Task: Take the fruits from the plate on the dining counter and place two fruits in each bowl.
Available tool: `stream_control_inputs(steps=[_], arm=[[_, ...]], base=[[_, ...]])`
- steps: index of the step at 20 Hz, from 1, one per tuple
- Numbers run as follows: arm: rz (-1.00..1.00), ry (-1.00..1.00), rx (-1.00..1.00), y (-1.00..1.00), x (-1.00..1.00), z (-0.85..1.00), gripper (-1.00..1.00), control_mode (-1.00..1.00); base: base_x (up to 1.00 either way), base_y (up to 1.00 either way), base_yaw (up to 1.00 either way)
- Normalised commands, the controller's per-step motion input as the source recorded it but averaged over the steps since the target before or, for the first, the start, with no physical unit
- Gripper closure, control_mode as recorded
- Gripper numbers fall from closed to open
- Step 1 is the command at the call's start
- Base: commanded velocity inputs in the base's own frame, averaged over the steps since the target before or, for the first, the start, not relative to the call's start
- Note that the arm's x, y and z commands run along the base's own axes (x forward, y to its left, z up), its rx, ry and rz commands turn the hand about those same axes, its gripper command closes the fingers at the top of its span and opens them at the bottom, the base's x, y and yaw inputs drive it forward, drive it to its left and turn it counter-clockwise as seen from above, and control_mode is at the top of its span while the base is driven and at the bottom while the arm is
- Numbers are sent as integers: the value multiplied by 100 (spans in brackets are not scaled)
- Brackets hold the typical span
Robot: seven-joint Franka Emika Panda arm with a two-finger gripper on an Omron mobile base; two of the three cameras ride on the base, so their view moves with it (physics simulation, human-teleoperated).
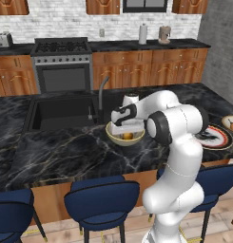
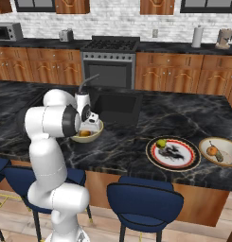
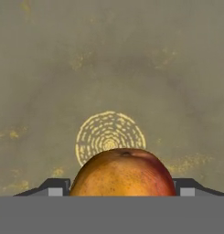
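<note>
- My end effector (image 3: 122, 194) hangs low inside the deep cream bowl (image 1: 124, 134), its tips standing wide on either side of an orange-red fruit (image 3: 122, 173); whether they press the fruit or have let it go, I cannot tell.
- To do this step well, I judge the fruit should rest on the bowl's floor before I spread the tips fully, then I should rise straight up so I do not nudge the rim.
- The red-rimmed plate (image 2: 173, 153) sits to the right on the black marble tabletop (image 2: 127, 142), well apart from this bowl, with a yellow-green fruit (image 2: 161, 143) at its far-left edge.
- The shallower off-white bowl (image 2: 218, 151), just right of the plate, holds an orange fruit (image 2: 211, 151) and a brownish one (image 2: 219, 155).
</note>
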Motion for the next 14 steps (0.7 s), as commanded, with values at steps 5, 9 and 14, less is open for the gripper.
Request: stream_control_inputs(steps=[5,9,14], arm=[[0,0,0,0,0,0,-100,-100],[0,0,0,0,4,3,-100,-100],[0,0,-4,2,4,75,-100,-100]], base=[[0,0,0],[0,0,0],[0,0,0]])
